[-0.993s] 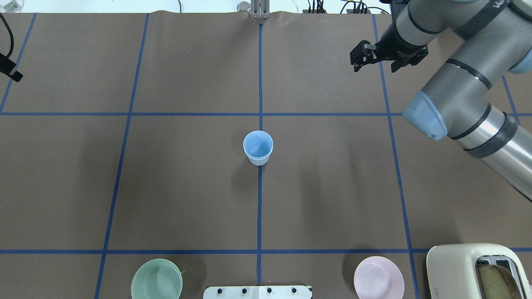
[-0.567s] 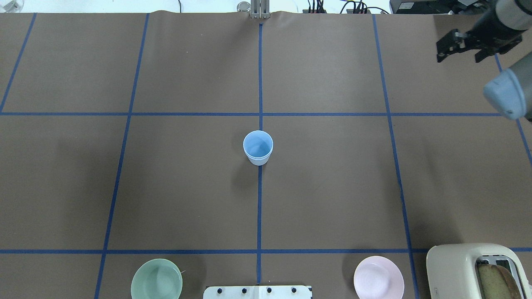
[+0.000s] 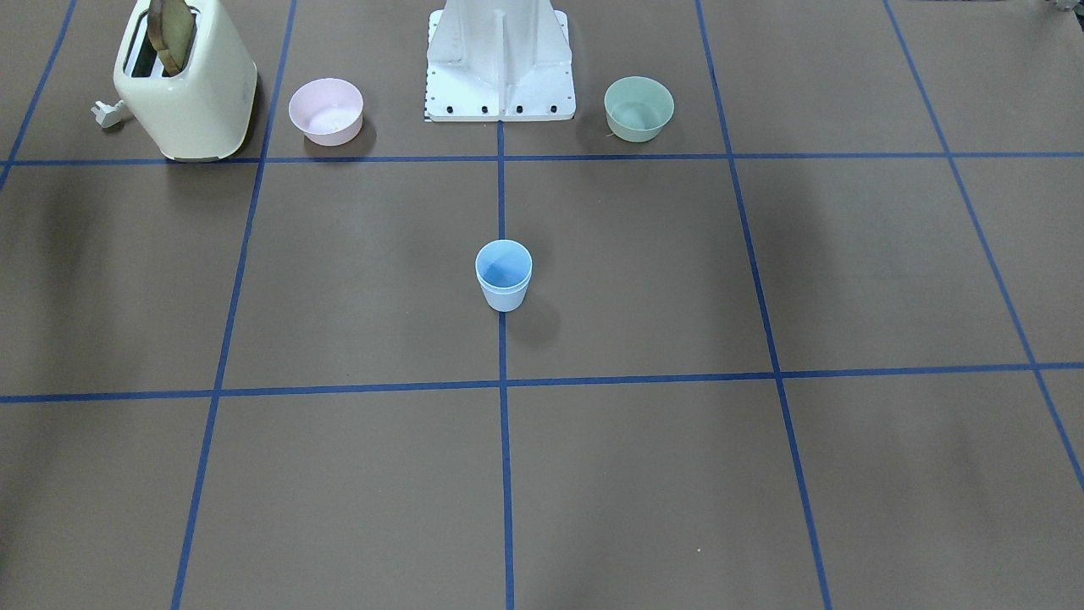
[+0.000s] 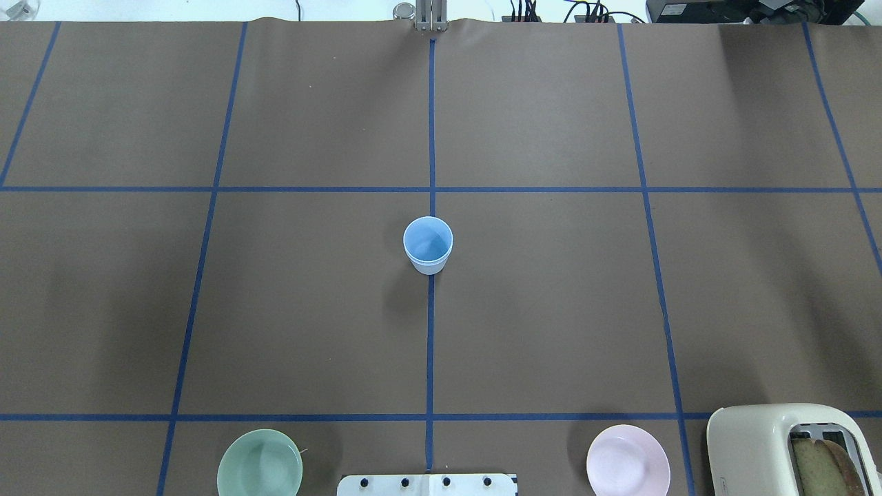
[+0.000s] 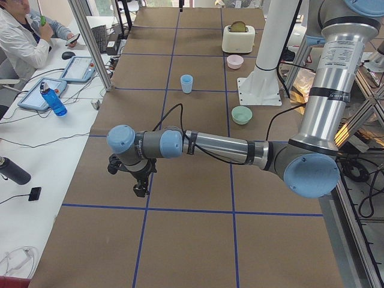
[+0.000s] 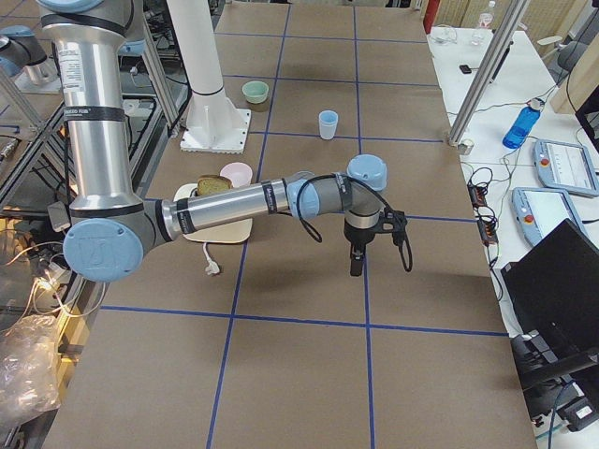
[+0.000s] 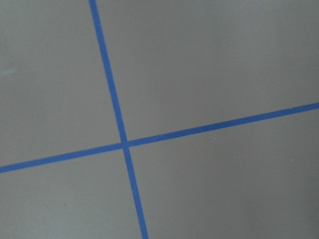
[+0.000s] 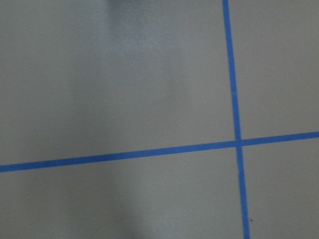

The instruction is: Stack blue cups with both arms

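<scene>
Our left gripper (image 5: 140, 187) and right gripper (image 6: 357, 262) hang over the table's (image 4: 551, 310) opposite ends; we cannot tell whether either is open or closed. Well away from both, midway between them, the blue cups (image 4: 428, 246) stand upright, seemingly nested. We judge them light, stiff, slippery plastic, best pinched across the rim wall.
</scene>
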Motion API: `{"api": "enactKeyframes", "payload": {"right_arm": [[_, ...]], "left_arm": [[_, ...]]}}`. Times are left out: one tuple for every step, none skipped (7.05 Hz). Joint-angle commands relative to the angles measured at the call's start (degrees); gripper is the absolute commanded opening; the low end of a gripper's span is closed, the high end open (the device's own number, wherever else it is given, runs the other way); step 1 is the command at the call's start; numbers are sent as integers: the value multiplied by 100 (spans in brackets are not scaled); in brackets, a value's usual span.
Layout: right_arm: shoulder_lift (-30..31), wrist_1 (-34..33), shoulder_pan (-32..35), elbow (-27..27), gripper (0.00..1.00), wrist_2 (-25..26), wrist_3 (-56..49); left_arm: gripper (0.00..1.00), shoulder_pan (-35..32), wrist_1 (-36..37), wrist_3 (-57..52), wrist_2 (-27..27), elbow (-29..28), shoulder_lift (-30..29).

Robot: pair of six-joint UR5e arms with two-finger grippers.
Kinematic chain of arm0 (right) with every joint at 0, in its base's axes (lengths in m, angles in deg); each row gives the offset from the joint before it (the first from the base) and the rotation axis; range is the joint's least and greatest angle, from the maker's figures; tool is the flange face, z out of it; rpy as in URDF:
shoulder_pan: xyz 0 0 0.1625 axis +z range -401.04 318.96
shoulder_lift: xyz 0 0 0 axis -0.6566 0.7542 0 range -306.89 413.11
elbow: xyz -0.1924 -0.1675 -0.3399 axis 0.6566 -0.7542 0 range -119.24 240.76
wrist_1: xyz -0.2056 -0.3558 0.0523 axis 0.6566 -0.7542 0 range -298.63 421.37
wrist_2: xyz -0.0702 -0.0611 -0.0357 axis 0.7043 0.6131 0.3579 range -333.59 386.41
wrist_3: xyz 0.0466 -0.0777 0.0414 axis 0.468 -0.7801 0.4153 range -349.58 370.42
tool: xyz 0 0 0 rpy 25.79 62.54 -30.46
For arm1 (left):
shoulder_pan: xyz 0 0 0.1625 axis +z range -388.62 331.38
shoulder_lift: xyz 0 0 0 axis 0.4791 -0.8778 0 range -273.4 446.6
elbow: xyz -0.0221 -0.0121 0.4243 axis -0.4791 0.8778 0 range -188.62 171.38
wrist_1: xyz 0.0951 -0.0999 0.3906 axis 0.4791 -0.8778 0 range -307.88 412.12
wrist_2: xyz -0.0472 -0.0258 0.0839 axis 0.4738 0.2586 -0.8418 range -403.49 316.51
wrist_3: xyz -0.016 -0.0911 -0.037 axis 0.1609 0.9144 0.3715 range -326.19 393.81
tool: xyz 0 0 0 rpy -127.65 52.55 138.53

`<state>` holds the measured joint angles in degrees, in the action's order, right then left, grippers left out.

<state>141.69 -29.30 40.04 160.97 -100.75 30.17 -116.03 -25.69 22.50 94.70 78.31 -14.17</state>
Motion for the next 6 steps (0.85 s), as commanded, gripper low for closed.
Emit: {"api": "enactKeyframes", "payload": {"right_arm": [[395, -30, 695, -228, 100, -273, -383], [405, -38, 924, -508, 100, -292, -775], [405, -178, 1057, -571, 100, -292, -1075], [423, -275, 1163, -520, 100, -292, -1086], [414, -276, 1164, -519, 100, -292, -1086], [414, -267, 1173, -519, 100, -292, -1086]], "left_arm": [[98, -13, 29, -117, -2, 78, 241], [98, -22, 20, -117, -11, 105, 250], [98, -39, 29, -117, -11, 140, 303], [98, -48, 11, -126, -11, 236, 521], [98, -48, 3, -117, -19, 315, 601], [98, -48, 3, -117, -19, 316, 602]]}}
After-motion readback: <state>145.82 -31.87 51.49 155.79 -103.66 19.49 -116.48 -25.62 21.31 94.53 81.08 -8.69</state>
